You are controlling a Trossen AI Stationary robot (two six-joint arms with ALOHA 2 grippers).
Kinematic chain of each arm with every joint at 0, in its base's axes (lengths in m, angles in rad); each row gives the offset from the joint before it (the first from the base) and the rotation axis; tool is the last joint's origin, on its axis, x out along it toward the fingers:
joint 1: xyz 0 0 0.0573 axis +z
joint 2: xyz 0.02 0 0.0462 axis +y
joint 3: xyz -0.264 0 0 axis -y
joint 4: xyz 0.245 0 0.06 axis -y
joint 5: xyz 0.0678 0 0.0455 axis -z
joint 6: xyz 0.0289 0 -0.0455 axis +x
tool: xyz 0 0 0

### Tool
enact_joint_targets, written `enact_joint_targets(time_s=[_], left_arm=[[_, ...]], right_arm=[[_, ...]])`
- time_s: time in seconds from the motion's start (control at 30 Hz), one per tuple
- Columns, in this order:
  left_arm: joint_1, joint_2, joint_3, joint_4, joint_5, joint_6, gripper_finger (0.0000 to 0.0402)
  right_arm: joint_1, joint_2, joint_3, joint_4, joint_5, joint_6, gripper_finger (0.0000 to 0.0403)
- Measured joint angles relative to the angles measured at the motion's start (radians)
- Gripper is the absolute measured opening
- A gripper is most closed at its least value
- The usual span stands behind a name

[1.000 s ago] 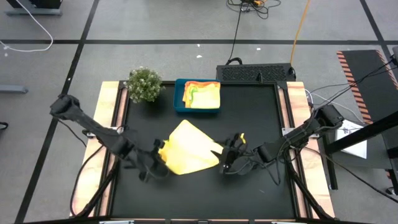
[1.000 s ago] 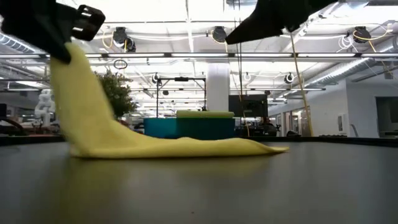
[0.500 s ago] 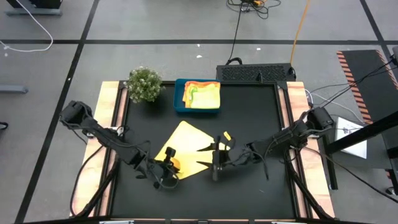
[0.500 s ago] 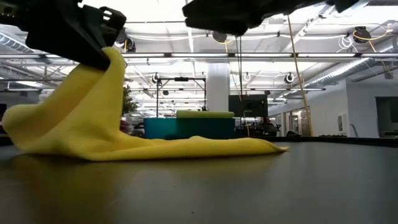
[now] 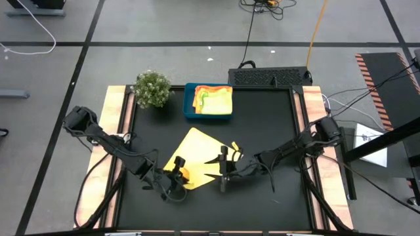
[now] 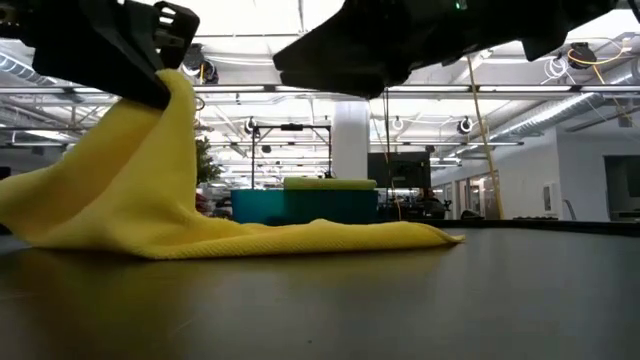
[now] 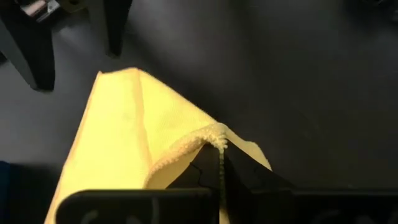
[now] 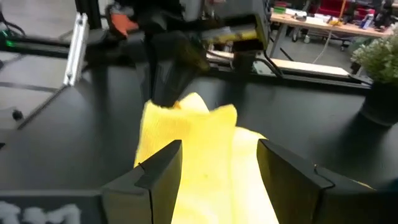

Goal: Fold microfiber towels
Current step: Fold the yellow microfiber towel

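A yellow microfiber towel [image 5: 197,149] lies on the black table near its middle. One near-left corner is raised off the surface [image 6: 178,95]. My left gripper [image 5: 176,178] is shut on that corner. My right gripper [image 5: 222,169] hangs open above the towel's right part and touches nothing. In the right wrist view its fingers [image 8: 163,167] stand apart over the yellow cloth [image 8: 199,146], with the left gripper [image 8: 180,62] beyond. More folded towels, yellow, orange and green, lie in the blue tray [image 5: 190,111]. My left gripper pinches the towel's hemmed edge at the raised corner [image 7: 214,134] between its two fingers. It comes slanting down from the table's left side. The corner is lifted clear; the cloth slopes slack from it to the part lying flat [image 6: 330,235].
A small green plant [image 5: 152,88] stands at the table's far left, next to the blue tray. Bare black tabletop [image 5: 269,124] lies to the right of the towel and along the near edge.
My left gripper has carried the raised corner toward the table's right and a little down, then stopped. The cloth under it now sags out in a slack bulge to the left, and the flat part has stayed. My right gripper has moved left over the towel, sinking and tipping level.
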Motion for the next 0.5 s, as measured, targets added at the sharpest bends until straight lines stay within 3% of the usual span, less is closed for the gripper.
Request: enact_joint_targets(time_s=[0.5], left_arm=[[-0.046,0.000,-0.007,-0.017,0.000,-0.062,0.0005]], right_arm=[[0.015,0.004,0.000,0.077,-0.018,0.019,0.0199]])
